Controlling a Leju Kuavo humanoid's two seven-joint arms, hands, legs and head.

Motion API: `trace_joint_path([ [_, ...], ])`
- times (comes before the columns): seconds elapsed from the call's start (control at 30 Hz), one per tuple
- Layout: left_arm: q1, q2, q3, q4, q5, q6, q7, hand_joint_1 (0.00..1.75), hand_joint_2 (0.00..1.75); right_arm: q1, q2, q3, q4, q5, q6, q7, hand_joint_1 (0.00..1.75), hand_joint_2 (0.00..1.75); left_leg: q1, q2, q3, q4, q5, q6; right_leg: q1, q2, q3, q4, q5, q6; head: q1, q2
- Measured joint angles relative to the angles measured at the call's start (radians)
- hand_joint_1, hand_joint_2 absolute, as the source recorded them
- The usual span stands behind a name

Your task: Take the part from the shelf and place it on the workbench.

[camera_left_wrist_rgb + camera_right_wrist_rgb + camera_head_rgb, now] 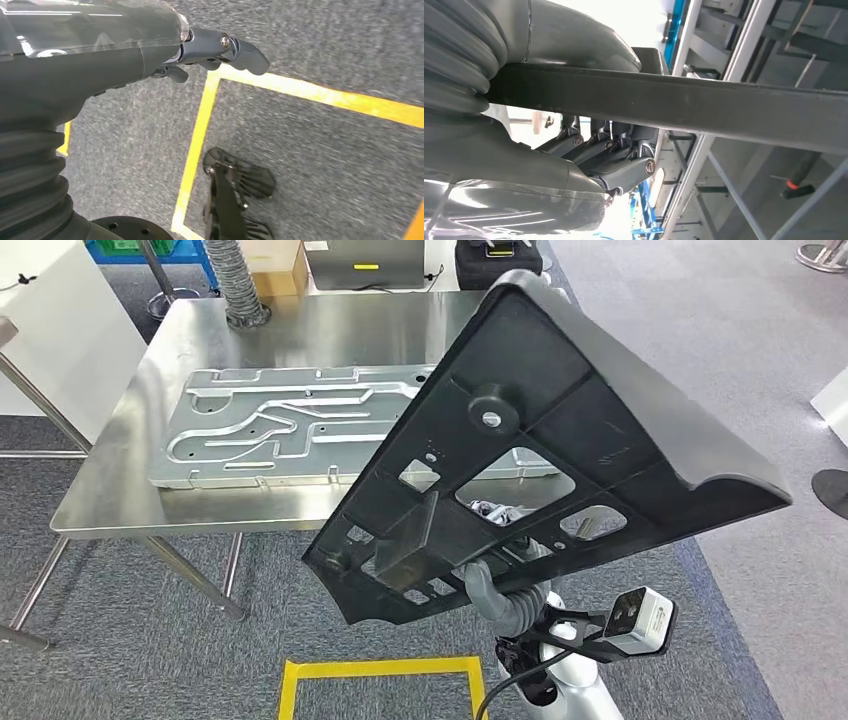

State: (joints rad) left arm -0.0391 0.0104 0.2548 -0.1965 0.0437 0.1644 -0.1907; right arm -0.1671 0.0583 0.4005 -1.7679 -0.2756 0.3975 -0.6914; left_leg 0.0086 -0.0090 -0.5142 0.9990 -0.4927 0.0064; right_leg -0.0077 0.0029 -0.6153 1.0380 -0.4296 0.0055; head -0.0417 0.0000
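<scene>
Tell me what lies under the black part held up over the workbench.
Under the black part sits the steel workbench with a grey metal plate on it. The part hides the plate's right end; the right hand grips it from below.

I'm looking at an industrial workshop or factory test floor. A stainless steel desk on thin metal legs stands on grey carpet tile, carrying a large stamped aluminium plate. Yellow floor tape marks out a standing box, as on a production line. A ribbed flexible duct hose hangs down at the desk's far edge, near a cardboard box. From the right wrist I see the ceiling's metal beams.
</scene>
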Motion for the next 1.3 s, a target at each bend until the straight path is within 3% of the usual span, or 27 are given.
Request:
trace_joint_path([
  [0.07,-0.002,0.0,0.0,0.0,-0.001,0.0,-0.001,0.0,1.75,0.001,0.0,-0.001,-0.004,-0.001,0.0,0.0,1.36,1.75,-0.001,0.001,0.002,-0.002,-0.007,-0.012,0.005,0.003,0.007,-0.018,-0.007,-0.009,0.0,0.0],
  [0.17,-0.004,-0.002,0.0,0.0,-0.002,0.001,0.0,0.0,1.75,0.001,0.001,-0.004,-0.011,-0.001,0.0,0.002,1.36,1.75,0.002,0.004,-0.002,0.021,-0.029,-0.029,0.0,0.004,0.02,-0.03,-0.012,-0.026,0.0,0.0],
  [0.2,-0.004,-0.002,0.0,0.0,-0.002,0.001,0.001,0.0,1.75,0.001,0.002,-0.004,-0.013,-0.001,0.001,0.003,1.36,1.75,0.003,0.004,-0.022,0.065,-0.051,-0.035,-0.002,0.003,0.026,-0.035,-0.014,-0.03,0.0,0.0],
  [0.27,-0.004,-0.004,0.0,0.0,-0.003,0.003,0.002,0.0,1.75,0.002,0.003,-0.004,-0.015,0.001,0.001,0.005,1.36,1.75,0.005,0.004,-0.098,0.204,-0.105,-0.042,0.0,0.0,0.036,-0.037,-0.022,-0.037,0.0,0.0],
  [0.3,-0.002,-0.004,0.0,0.0,-0.004,0.004,0.002,0.0,1.75,0.003,0.003,-0.005,-0.014,0.002,0.001,0.005,1.36,1.75,0.005,0.004,-0.138,0.267,-0.12,-0.044,0.001,0.0,0.041,-0.037,-0.027,-0.038,0.0,0.0],
  [0.33,-0.001,-0.004,0.0,0.0,-0.004,0.005,0.003,0.0,1.75,0.004,0.003,-0.006,-0.014,0.003,0.001,0.005,1.36,1.75,0.005,0.004,-0.164,0.297,-0.114,-0.045,0.002,0.001,0.047,-0.037,-0.032,-0.039,0.0,0.0],
  [0.37,0.0,-0.004,0.0,0.0,-0.004,0.005,0.003,0.0,1.75,0.005,0.003,-0.008,-0.014,0.003,0.001,0.004,1.36,1.75,0.005,0.004,-0.17,0.285,-0.086,-0.044,0.002,0.002,0.054,-0.036,-0.037,-0.038,0.0,0.0],
  [0.4,0.001,-0.004,0.0,0.0,-0.005,0.006,0.003,0.0,1.75,0.005,0.003,-0.01,-0.015,0.004,0.002,0.003,1.36,1.75,0.005,0.004,-0.155,0.23,-0.039,-0.041,0.003,0.003,0.064,-0.036,-0.044,-0.037,0.0,0.0],
  [0.47,0.002,-0.004,0.001,0.0,-0.005,0.006,0.004,0.0,1.75,0.003,0.003,-0.016,-0.016,0.003,0.003,0.002,1.36,1.75,0.002,0.005,-0.101,0.087,0.044,-0.03,0.005,0.004,0.082,-0.036,-0.057,-0.031,0.0,0.0],
  [0.5,0.001,-0.004,0.001,0.0,-0.005,0.006,0.004,0.0,1.75,0.002,0.003,-0.018,-0.017,0.003,0.005,0.001,1.36,1.75,0.0,0.005,-0.081,0.038,0.062,-0.024,0.007,0.005,0.086,-0.036,-0.062,-0.027,0.0,0.0],
  [0.57,-0.001,-0.003,0.002,0.0,-0.005,0.006,0.004,0.0,1.75,0.001,0.003,-0.021,-0.019,0.001,0.008,0.002,1.36,1.75,-0.006,0.004,-0.068,0.012,0.057,-0.014,0.009,0.005,0.087,-0.036,-0.067,-0.017,0.0,0.0],
  [0.67,-0.001,-0.004,0.002,0.0,-0.006,0.006,0.004,0.0,1.75,-0.002,0.003,-0.023,-0.022,0.0,0.012,0.004,1.36,1.75,0.0,0.004,-0.058,-0.002,0.054,0.001,0.008,0.003,0.082,-0.016,-0.084,-0.001,0.0,0.0],
  [0.73,-0.001,-0.005,0.002,0.0,-0.009,0.006,0.004,0.0,1.75,-0.004,0.002,-0.023,-0.023,0.0,0.014,0.005,1.36,1.75,0.003,0.005,-0.049,-0.009,0.052,0.01,0.004,0.002,0.032,0.083,-0.13,0.008,0.0,0.0],
  [0.8,-0.002,-0.005,0.002,0.0,-0.01,0.006,0.004,0.0,1.75,-0.003,0.001,-0.024,-0.023,-0.001,0.014,0.005,1.36,1.75,0.003,0.005,-0.044,-0.008,0.046,0.015,0.001,0.002,-0.053,0.223,-0.177,0.014,0.0,0.0],
  [0.83,-0.002,-0.005,0.002,0.0,-0.01,0.005,0.004,0.0,1.75,-0.002,0.0,-0.025,-0.023,-0.001,0.014,0.005,1.36,1.75,0.002,0.004,-0.041,-0.008,0.042,0.015,-0.001,0.002,-0.084,0.264,-0.177,0.016,0.0,0.0],
  [0.87,-0.001,-0.005,0.002,0.0,-0.01,0.005,0.004,0.0,1.75,-0.002,-0.001,-0.025,-0.023,-0.001,0.014,0.005,1.36,1.75,0.002,0.004,-0.035,-0.007,0.037,0.014,-0.003,0.002,-0.096,0.264,-0.154,0.017,0.0,0.0],
  [0.93,0.0,-0.006,0.002,0.0,-0.01,0.004,0.004,0.0,1.75,-0.003,-0.001,-0.026,-0.023,-0.001,0.013,0.005,1.36,1.75,0.003,0.002,-0.021,-0.005,0.024,0.009,-0.007,0.0,-0.063,0.152,-0.06,0.017,0.0,0.0],
  [1.0,-0.002,-0.007,0.002,0.0,-0.011,0.003,0.004,0.0,1.75,-0.005,-0.001,-0.026,-0.023,-0.001,0.013,0.005,1.36,1.75,-0.001,0.001,-0.012,0.001,0.009,-0.002,-0.006,-0.002,-0.016,0.031,-0.004,0.009,0.0,0.0],
  [1.03,-0.003,-0.007,0.002,0.0,-0.011,0.003,0.004,0.0,1.75,-0.006,-0.001,-0.027,-0.023,-0.001,0.013,0.006,1.36,1.75,-0.001,0.001,-0.011,0.003,0.004,-0.008,-0.005,-0.002,-0.005,0.002,0.0,0.003,0.0,0.0],
  [1.17,-0.006,-0.006,0.002,0.0,-0.013,0.003,0.004,0.0,1.75,-0.009,-0.001,-0.03,-0.026,-0.007,0.011,0.012,1.36,1.75,0.001,0.004,-0.01,0.011,-0.013,-0.031,-0.002,0.003,0.007,-0.015,-0.014,-0.024,0.0,0.0],
  [1.23,-0.006,-0.006,0.002,0.0,-0.015,0.003,0.004,0.0,1.75,-0.012,0.0,-0.031,-0.027,-0.009,0.011,0.013,1.36,1.75,0.004,0.004,-0.046,0.092,-0.052,-0.039,-0.005,0.001,0.02,-0.023,-0.018,-0.035,0.0,0.0],
  [1.3,-0.005,-0.005,0.002,0.0,-0.016,0.004,0.003,0.0,1.75,-0.012,-0.001,-0.032,-0.027,-0.01,0.011,0.013,1.36,1.75,0.004,0.004,-0.125,0.231,-0.104,-0.044,-0.002,-0.001,0.028,-0.025,-0.026,-0.041,0.0,0.0],
])
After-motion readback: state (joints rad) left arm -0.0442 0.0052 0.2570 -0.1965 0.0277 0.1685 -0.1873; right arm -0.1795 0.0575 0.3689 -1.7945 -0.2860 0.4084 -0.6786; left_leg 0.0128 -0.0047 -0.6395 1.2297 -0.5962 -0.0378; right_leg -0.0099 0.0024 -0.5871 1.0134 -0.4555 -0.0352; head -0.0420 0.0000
